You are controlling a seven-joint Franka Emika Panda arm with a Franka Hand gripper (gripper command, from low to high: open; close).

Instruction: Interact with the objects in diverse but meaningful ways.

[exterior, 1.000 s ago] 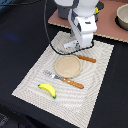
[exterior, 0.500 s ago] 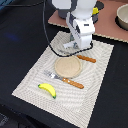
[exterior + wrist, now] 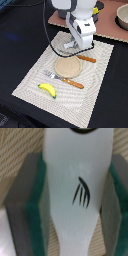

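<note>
In the wrist view my gripper (image 3: 72, 213) is shut on a white tool (image 3: 75, 173) with black marks; its grey, green-padded fingers (image 3: 27, 213) press both sides. In the exterior view the gripper (image 3: 82, 48) hangs low over the woven mat, just beyond the far edge of the round tan plate (image 3: 68, 67). I cannot make out the tool there. A yellow banana (image 3: 47, 90) lies on the mat's near corner, towards the exterior view's left. The cheese wedge and dark brown bar are out of view.
An orange-handled fork (image 3: 66, 80) lies on the near side of the plate and an orange-handled knife (image 3: 86, 58) on its far side. The mat (image 3: 95, 95) lies on a black table. A round bowl-like pot (image 3: 122, 17) stands on a brown board at the back right.
The gripper has stayed over the far side of the plate, shifting only slightly. The banana, fork and knife have not moved.
</note>
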